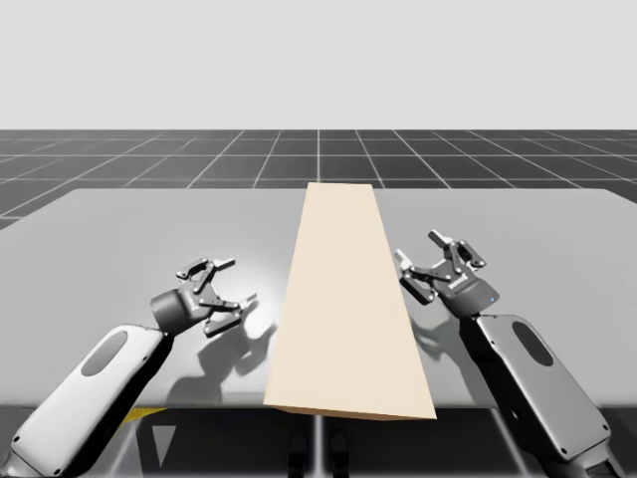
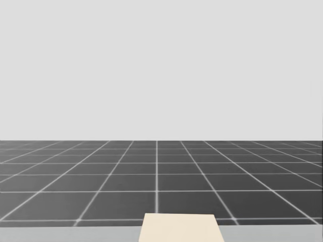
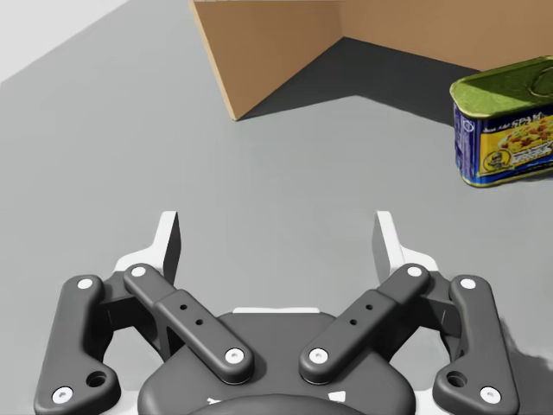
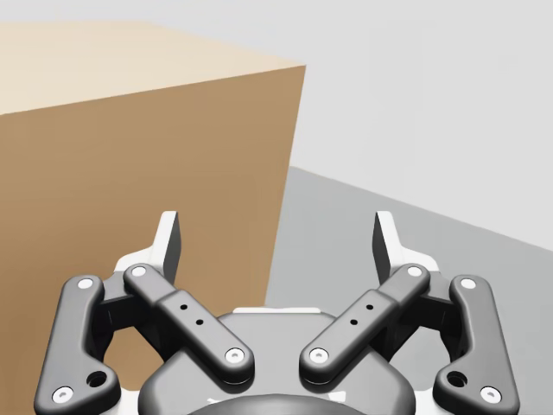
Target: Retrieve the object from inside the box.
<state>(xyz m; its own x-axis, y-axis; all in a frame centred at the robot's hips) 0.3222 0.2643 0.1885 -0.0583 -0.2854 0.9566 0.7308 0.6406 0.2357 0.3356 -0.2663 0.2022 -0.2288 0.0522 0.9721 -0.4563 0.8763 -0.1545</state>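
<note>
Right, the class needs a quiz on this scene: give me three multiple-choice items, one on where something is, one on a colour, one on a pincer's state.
1. Where does the box stand relative to my left pincer and right pincer?
A. left of both
B. between them
C. right of both

2. What colour is the top of the can?
A. green
B. red
C. white

3. How is my left pincer?
A. shut on the can
B. shut on the box
C. open, holding nothing

Answers: 1 B, the high view shows one arm on each side of it; 2 A, the left wrist view shows the green top; 3 C, its fingers stand apart over bare table.
</note>
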